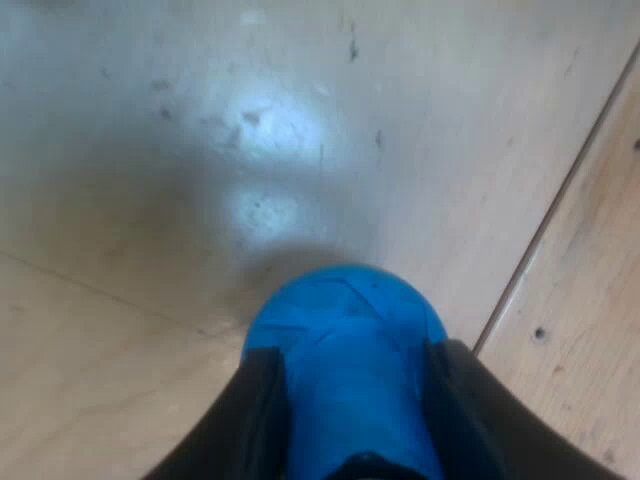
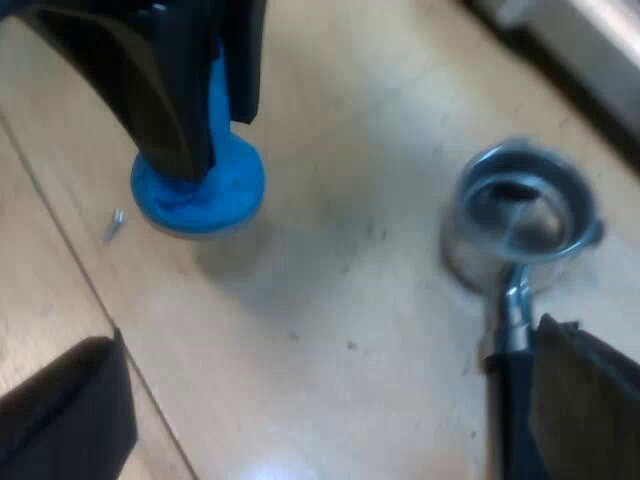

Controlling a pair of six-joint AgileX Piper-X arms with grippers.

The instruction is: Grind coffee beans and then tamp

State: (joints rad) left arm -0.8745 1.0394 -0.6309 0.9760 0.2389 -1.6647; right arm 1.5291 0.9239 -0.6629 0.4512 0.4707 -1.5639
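Blue tamper (image 1: 345,330) clamped between the left tool's (image 1: 355,410) 2 black fingers (image 1: 250,425), on or just over the wooden surface (image 1: 150,150), metal holder (image 2: 520,210) resting apart from it, right tool (image 2: 330,335) spread open, holder's handle (image 2: 507,410) beside 1 finger.

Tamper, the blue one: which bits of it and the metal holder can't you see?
1. Base of the tamper: left wrist view, hidden under its own blue top and the left gripper clamped on it.
2. Inside of the holder: right wrist view, too blurred to tell coffee from bare metal.
3. End of the handle: right wrist view, cut off by the picture's edge.
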